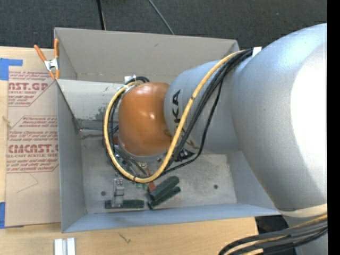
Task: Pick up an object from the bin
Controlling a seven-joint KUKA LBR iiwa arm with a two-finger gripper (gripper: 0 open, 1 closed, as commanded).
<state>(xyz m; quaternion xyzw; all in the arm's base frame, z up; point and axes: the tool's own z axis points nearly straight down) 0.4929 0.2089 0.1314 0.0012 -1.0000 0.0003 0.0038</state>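
My gripper (129,162) hangs low over the front-left part of the bin floor, mostly hidden under the arm's orange cover. Just below it lies a dark green oblong thing (166,190) with a red end, slanted towards the bin's front. A flat dark green bar (125,204) lies along the front wall, left of the oblong thing. A small grey metal piece (119,188) sits upright between the gripper and the bar. I see nothing held.
The arm reaches in from the right and hides the bin's middle and right. Yellow and black cables loop round the cover. The sloped left wall and the front wall stand close to the gripper.
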